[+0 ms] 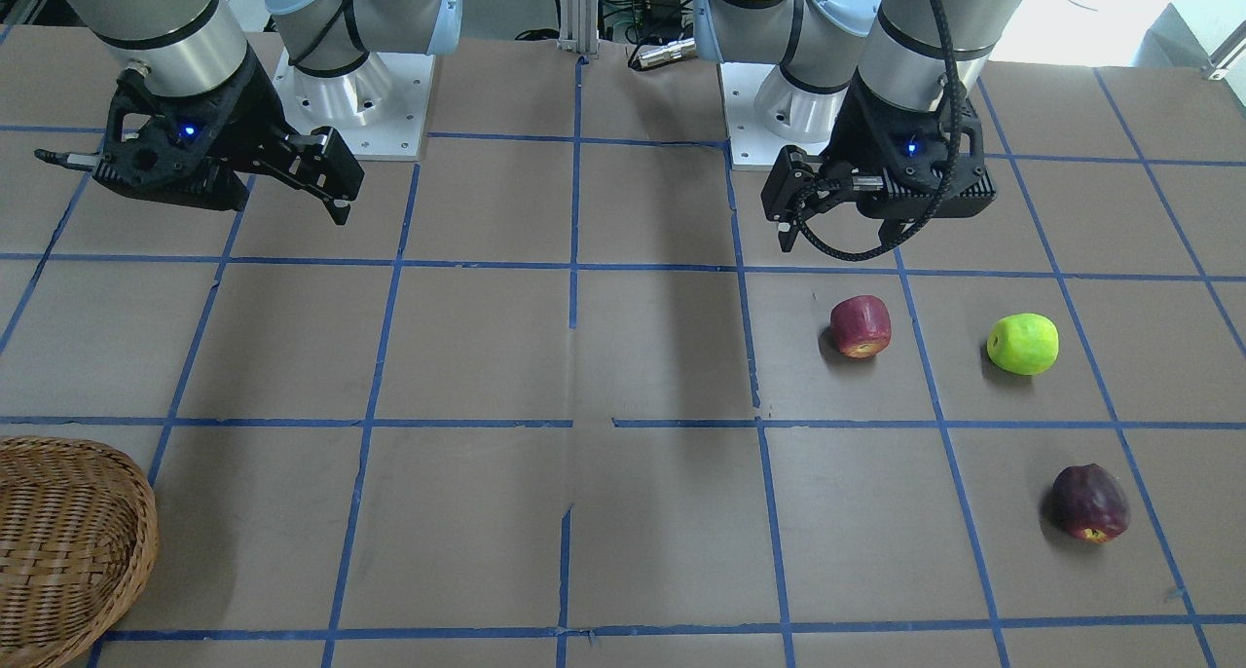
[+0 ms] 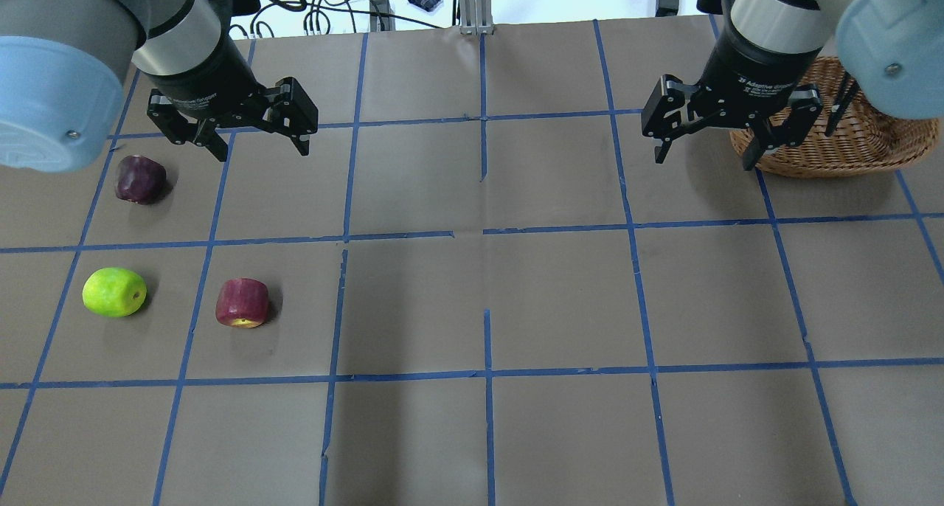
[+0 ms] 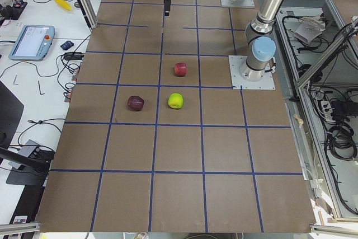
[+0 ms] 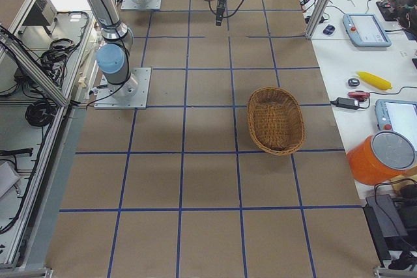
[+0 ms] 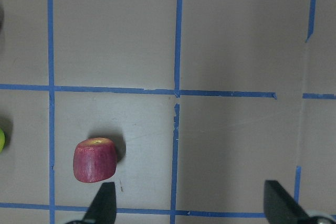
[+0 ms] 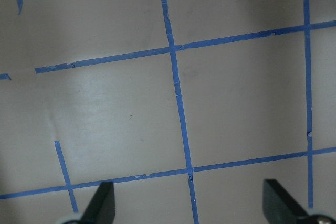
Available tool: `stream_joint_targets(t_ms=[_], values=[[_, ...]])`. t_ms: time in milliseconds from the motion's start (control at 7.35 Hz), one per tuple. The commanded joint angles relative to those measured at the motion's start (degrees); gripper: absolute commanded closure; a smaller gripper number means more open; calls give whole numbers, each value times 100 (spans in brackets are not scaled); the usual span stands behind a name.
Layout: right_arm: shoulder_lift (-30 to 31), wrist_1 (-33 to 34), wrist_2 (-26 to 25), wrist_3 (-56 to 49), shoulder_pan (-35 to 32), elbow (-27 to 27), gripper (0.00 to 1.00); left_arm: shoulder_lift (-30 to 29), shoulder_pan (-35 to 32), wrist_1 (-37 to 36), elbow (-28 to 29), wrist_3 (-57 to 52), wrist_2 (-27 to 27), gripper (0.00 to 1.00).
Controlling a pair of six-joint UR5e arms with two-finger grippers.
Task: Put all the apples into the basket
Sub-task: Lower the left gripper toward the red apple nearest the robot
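All three apples lie on the table on my left side. The red apple (image 2: 242, 302) (image 1: 861, 325) (image 5: 95, 160) is nearest the middle. The lime green apple (image 2: 114, 292) (image 1: 1023, 344) lies beside it, further out. The dark maroon apple (image 2: 140, 179) (image 1: 1090, 502) lies further from my base. My left gripper (image 2: 262, 150) (image 5: 191, 205) hangs open and empty above the table, apart from the apples. The wicker basket (image 2: 848, 159) (image 1: 146, 522) (image 4: 251, 112) is empty at the far right. My right gripper (image 2: 704, 159) (image 6: 191, 203) hangs open and empty beside it.
Blue tape lines divide the brown table top (image 2: 487, 307) into squares. The two arm bases (image 1: 341, 103) (image 1: 779, 113) stand at my edge of the table. Beyond the far edge are cables (image 2: 332, 12), a tablet (image 4: 365, 27) and an orange bucket (image 4: 384, 161).
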State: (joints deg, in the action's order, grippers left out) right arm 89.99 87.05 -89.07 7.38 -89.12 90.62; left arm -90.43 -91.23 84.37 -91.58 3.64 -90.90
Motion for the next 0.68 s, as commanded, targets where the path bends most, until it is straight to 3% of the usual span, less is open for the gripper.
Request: stream_joint_targets(t_ms=[0,545], values=[[1,-3,4,0,0,0,0,17,0,9,0,-4,-16,0],[1,23,13,9,0,0,0,-26,175,61,-175,-327,-68,0]])
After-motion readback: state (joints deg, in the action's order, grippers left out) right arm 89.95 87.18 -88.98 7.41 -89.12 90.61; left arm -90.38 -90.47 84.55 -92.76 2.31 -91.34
